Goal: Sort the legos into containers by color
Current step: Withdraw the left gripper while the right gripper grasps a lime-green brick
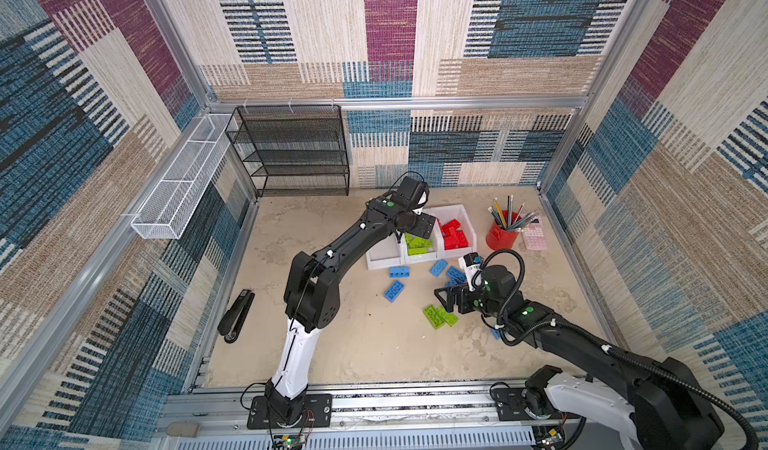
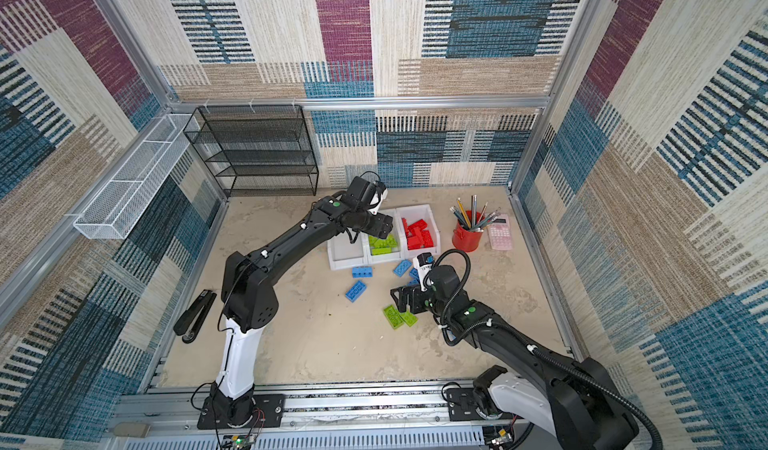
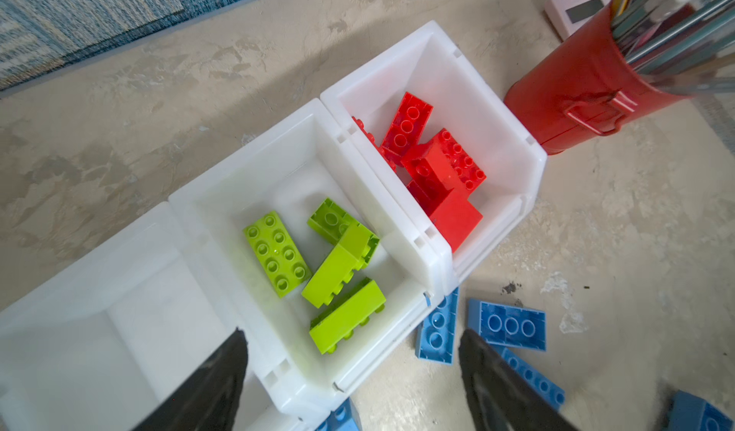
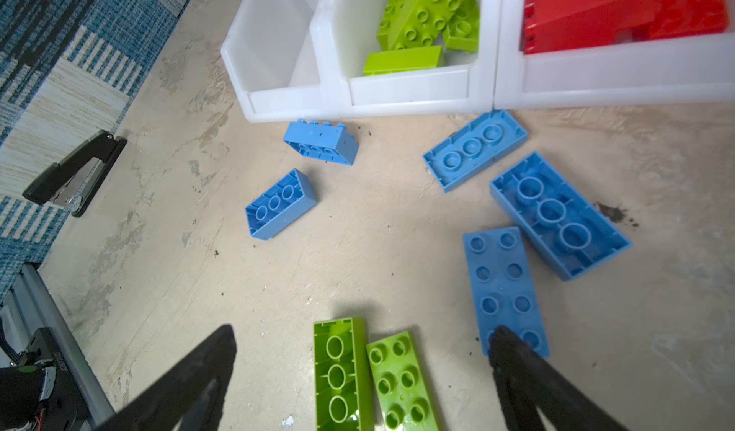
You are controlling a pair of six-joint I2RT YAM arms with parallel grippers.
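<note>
Left gripper (image 3: 354,335) spread and empty above the middle container (image 3: 246,162), whose lime legos (image 3: 342,266) mark it as green's; I have right gripper (image 4: 362,329) spread over 2 lime legos (image 4: 370,373) on the table (image 4: 358,258), likely my next pickup, blue legos (image 4: 278,204) loose before the containers (image 4: 409,91)

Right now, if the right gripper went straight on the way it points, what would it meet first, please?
Probably the two lime green legos lying side by side: the open right gripper frames them in its wrist view, though depth is unclear.
</note>
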